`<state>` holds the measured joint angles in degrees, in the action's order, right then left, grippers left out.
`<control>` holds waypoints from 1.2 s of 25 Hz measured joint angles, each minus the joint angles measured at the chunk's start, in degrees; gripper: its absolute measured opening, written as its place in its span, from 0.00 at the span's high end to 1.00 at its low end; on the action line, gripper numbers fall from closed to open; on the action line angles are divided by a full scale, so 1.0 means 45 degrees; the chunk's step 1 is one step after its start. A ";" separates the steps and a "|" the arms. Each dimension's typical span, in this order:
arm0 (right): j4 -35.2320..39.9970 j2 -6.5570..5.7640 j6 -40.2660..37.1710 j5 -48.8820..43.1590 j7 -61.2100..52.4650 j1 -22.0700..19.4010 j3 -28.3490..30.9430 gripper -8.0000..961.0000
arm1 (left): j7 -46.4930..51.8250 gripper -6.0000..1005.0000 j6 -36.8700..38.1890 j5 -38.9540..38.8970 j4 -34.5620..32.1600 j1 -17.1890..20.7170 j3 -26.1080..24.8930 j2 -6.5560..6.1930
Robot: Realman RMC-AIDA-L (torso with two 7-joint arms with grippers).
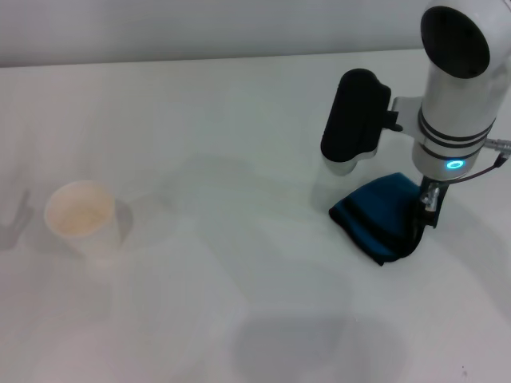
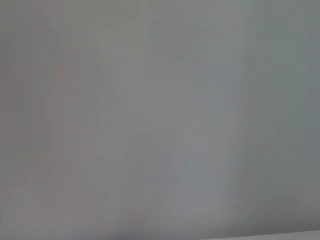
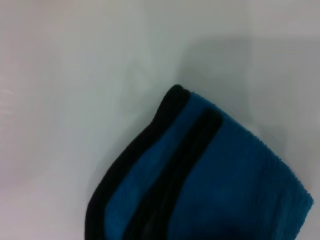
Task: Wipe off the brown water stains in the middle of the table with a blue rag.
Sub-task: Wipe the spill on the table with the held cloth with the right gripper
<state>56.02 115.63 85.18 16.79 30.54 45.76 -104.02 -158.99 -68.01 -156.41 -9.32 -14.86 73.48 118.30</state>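
Surface: white table (image 1: 239, 319), smooth and plain, with a pale wall band along its far edge.
Rag: the blue rag (image 1: 382, 214) lies folded on the table's right side, right under the right arm; the right wrist view shows its dark edging (image 3: 150, 165) stacked in layers.
Stains: no brown water stains can be made out anywhere on the table; the middle looks only faintly shadowed.
Cup: a white paper cup (image 1: 80, 217) stands upright far to the left, well apart from the rag, beige inside.
Right gripper: it sits at the rag's right edge (image 1: 427, 209), mostly hidden by the wrist; it grips the cloth.
Left arm: not in the head view; its wrist camera shows only blank surface.
Risk, grip: a pinch on just one layer of the fold could let the rag unfurl or drop when lifted.
Risk, aim: with the stain so faint, the wipe could miss it.
Risk, cup: a wide sweep leftward could knock the cup over.
Writing: none readable; only a lit blue ring (image 1: 454, 165) on the wrist.
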 joint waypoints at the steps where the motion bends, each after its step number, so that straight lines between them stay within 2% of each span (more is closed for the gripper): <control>1: -0.0455 -0.0004 -0.0371 -0.0144 -0.0004 0.0089 0.0186 0.94 | 0.0000 0.13 -0.0009 0.0004 0.0000 -0.0001 0.0000 -0.0004; 8: -0.1621 -0.0039 -0.1374 -0.1021 0.0033 0.0204 0.1448 0.94 | -0.0001 0.13 -0.0039 0.0027 -0.0018 -0.0012 0.0001 -0.0018; 17: -0.2208 -0.0073 -0.1834 -0.1947 0.0378 0.0046 0.2636 0.94 | 0.0000 0.13 -0.0040 0.0033 -0.0039 -0.0018 0.0002 -0.0020; 30: -0.2168 0.0006 -0.1921 -0.2007 0.0501 -0.0128 0.2650 0.94 | 0.0000 0.13 -0.0023 0.0032 -0.0040 -0.0018 -0.0001 0.0000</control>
<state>46.26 115.65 76.53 7.76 32.79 45.18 -92.09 -158.99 -68.11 -156.27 -9.49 -14.94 73.47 118.30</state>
